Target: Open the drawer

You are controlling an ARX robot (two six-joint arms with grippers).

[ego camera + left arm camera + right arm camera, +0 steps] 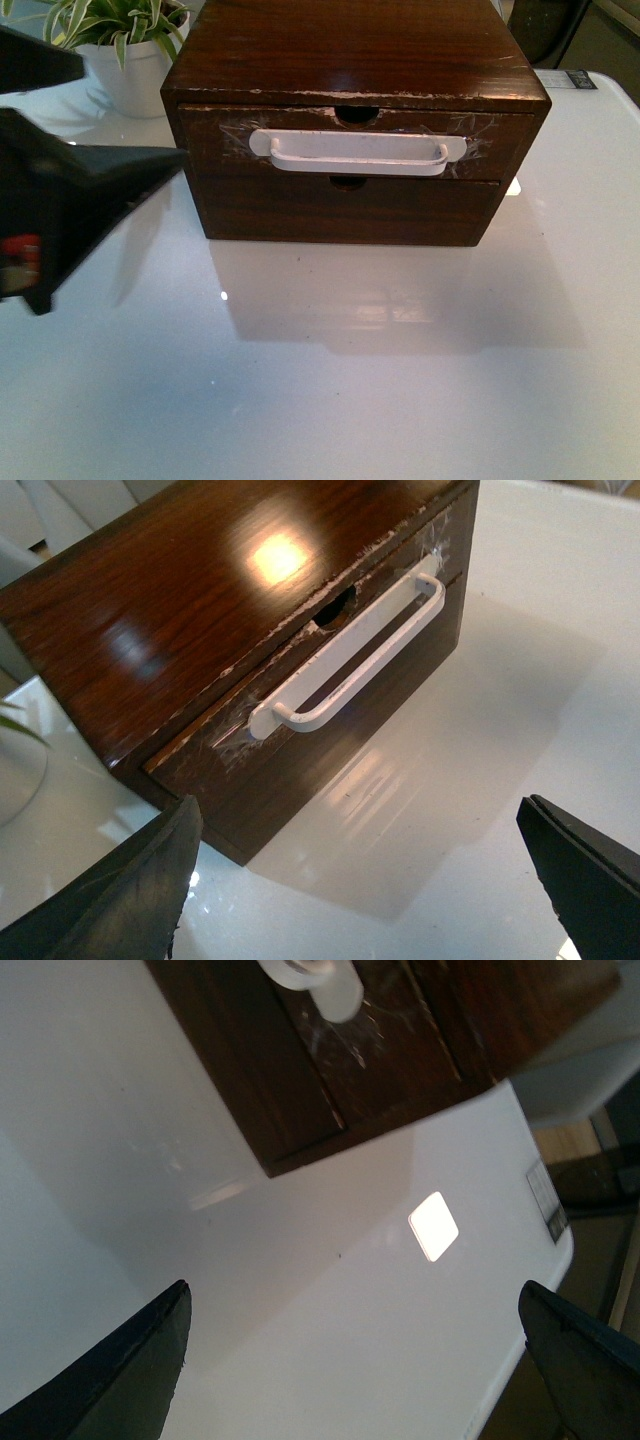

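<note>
glossy dark wooden drawer (pixel 350 140), smooth white handle (pixel 357 152) under crinkled clear tape (pixel 480 135), shiny white table (pixel 380 380).

No text, brand or number can be read anywhere. A small dark label (pixel 566 80) lies on the desk (pixel 400 400) at its far right corner, behind the wooden box; its print is too small and blurred to make out.

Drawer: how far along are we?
Barely started. The drawer sits flush in the cabinet, shut. In hand: the left gripper is open, short of the white handle, touching nothing. The right gripper is open over bare table. Left: close on the handle and pull the drawer out.
</note>
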